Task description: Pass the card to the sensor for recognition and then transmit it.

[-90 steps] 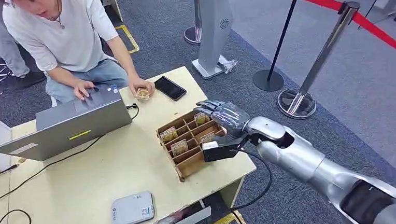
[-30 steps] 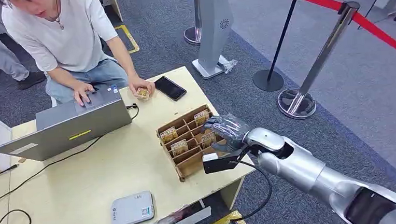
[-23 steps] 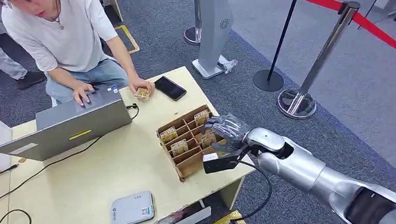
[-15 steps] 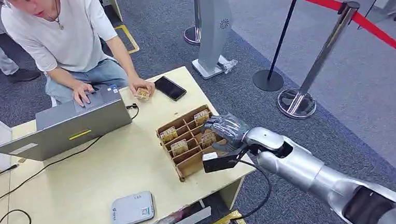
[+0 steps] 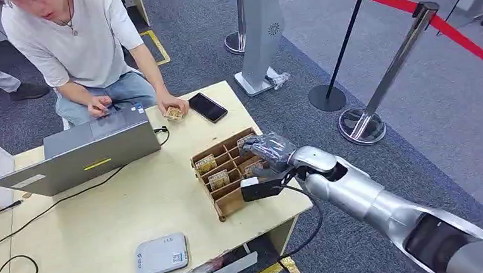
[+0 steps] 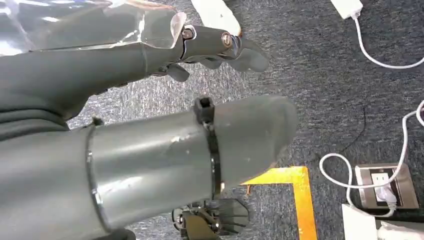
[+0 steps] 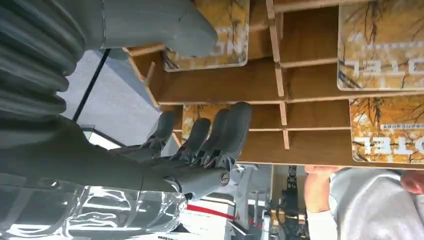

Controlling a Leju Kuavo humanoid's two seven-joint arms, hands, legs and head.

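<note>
A wooden divided box (image 5: 230,202) stands near the table's right edge with yellow cards (image 5: 219,178) upright in its compartments. My right hand (image 5: 266,149) hangs over the box's right-hand compartments, fingers pointing nearly level across them. In the right wrist view the thumb (image 7: 165,25) lies against one yellow card (image 7: 225,37), while the dark fingers (image 7: 220,135) reach past a divider in front of another card; nothing is gripped. The grey-white sensor (image 5: 162,255) lies flat at the table's near edge. My left hand (image 6: 150,150) hangs over the carpet, holding nothing.
A person sits behind the table at a grey laptop (image 5: 88,152), holding a card (image 5: 174,113) on the tabletop. A black phone (image 5: 207,107) lies at the far edge. Cables cross the table's left side. Stanchions (image 5: 382,96) with a red rope stand to the right.
My right hand dropped from above the box's far corner into the compartments, then edged slightly further over the box. The person's hand lifted a little off the laptop.
</note>
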